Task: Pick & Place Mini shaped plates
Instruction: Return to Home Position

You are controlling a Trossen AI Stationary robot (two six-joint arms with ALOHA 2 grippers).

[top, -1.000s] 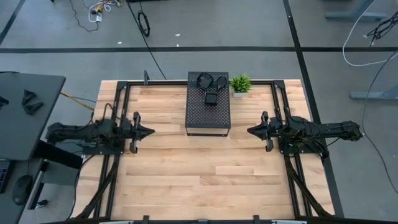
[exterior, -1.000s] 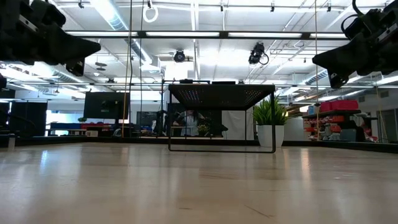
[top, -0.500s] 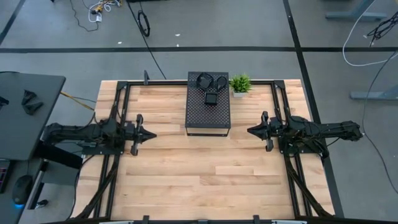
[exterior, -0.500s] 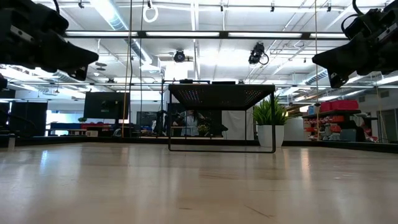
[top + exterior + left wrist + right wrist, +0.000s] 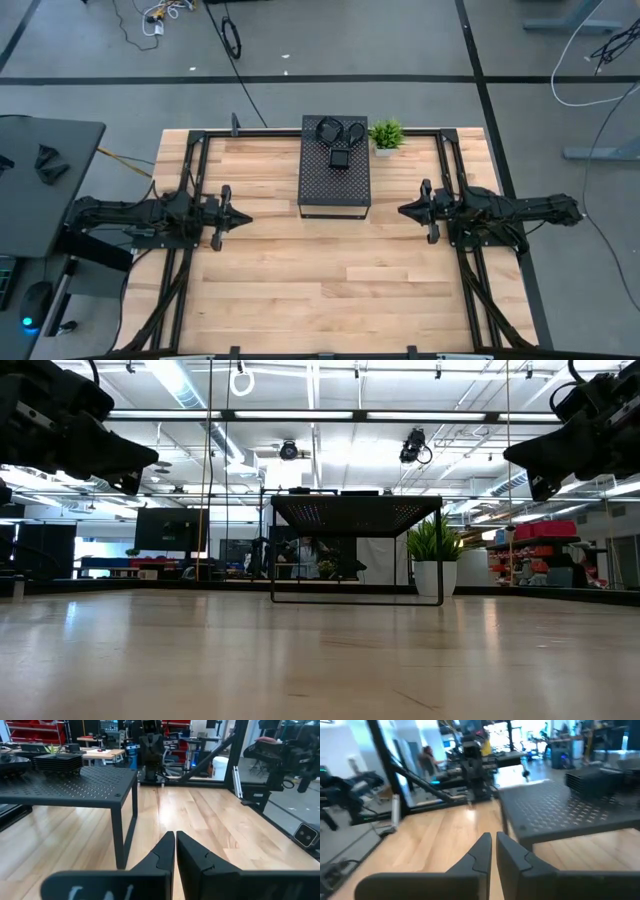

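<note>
Presently, the plates (image 5: 340, 158) sit stacked on the black shelf (image 5: 320, 190) at upper centre. The left gripper (image 5: 243, 215) and right gripper (image 5: 402, 210) flank it, well apart from them, fingers together.

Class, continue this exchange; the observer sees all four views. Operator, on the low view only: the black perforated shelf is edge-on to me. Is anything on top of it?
Observer: Yes. Three stacks of small glossy black plates sit on the black perforated metal shelf, at the end nearest the small green potted plant.
Operator: Is the left gripper holding one?
Observer: No. The left gripper is shut and empty, off one side of the shelf.
Operator: And the right?
Observer: The right gripper is shut and empty too, off the opposite side.
</note>
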